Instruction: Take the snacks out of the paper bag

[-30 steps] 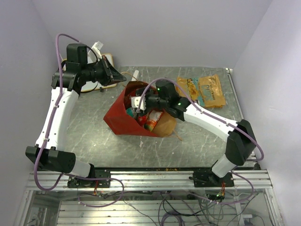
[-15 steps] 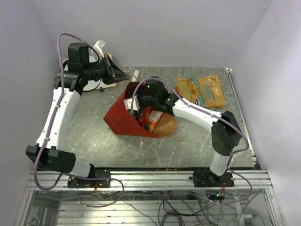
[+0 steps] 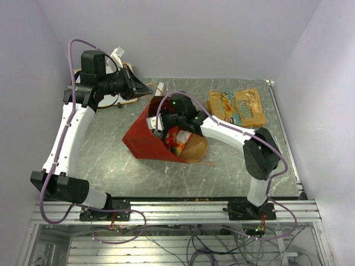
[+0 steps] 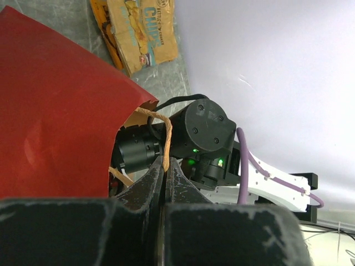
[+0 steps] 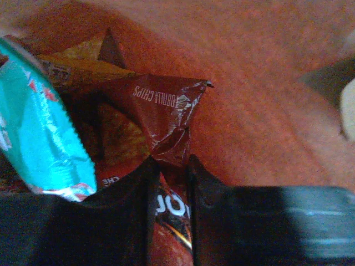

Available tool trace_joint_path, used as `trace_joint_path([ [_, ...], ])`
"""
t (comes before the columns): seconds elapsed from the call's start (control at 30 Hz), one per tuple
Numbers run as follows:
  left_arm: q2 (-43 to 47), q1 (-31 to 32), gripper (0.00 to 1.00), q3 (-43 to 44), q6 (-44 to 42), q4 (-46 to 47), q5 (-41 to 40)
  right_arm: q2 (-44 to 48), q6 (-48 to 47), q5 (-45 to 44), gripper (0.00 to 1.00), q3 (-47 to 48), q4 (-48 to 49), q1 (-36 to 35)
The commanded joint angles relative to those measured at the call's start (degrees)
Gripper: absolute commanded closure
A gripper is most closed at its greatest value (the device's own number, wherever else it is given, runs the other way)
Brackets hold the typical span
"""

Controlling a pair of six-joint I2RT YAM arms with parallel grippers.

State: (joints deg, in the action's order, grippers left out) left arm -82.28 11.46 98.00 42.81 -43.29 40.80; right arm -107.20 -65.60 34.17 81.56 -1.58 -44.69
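The red paper bag [image 3: 141, 143] lies on its side, mouth facing right, with several snacks [image 3: 178, 139] showing inside. My left gripper [image 4: 165, 166] is shut on the bag's tan cord handle [image 4: 165, 130] and holds it up behind the bag; in the top view the left gripper [image 3: 145, 88] sits at the bag's far rim. My right gripper [image 3: 161, 124] reaches inside the bag. Seen from the right wrist, the right gripper [image 5: 169, 166] is closing on a dark red tortilla chips packet [image 5: 163, 102], which fills the gap between its fingers. A teal packet [image 5: 33, 133] and an orange packet [image 5: 83, 66] lie beside it.
Two orange and teal snack packets [image 3: 238, 106] lie flat on the table at the back right, also seen in the left wrist view as the chips packets [image 4: 141, 30]. A white board [image 3: 123, 83] sits behind the left gripper. The bag's brown inner wall [image 5: 266, 83] stands close to the right gripper.
My right arm has pushed further left into the bag, and its jaws are closing round the dark red packet. The left arm shifted slightly right with the handle, then held still.
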Motion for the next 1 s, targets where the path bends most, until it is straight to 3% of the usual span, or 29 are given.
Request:
trace_joint_path([
  [0.0, 0.40, 0.58, 0.93, 2.67, -1.34, -2.26, -2.54, 3.46, 1.76, 0.41, 0.79, -3.05, 1.55, 0.56],
  [0.2, 1.30, 0.41, 0.93, 1.62, -1.28, -2.37, -4.40, 8.55, 2.76, -2.05, 0.99, -6.40, 1.55, 0.65],
  [0.6, 1.79, -0.13, 0.93, 0.31, -0.63, -2.22, -5.52, 21.78, 8.04, -7.23, 1.00, -12.22, 3.18, 0.65],
  [0.97, 2.13, -0.39, 0.93, -1.34, -0.10, -1.52, -5.03, 32.78, 12.28, -12.92, 1.00, -11.74, -0.05, 0.55],
])
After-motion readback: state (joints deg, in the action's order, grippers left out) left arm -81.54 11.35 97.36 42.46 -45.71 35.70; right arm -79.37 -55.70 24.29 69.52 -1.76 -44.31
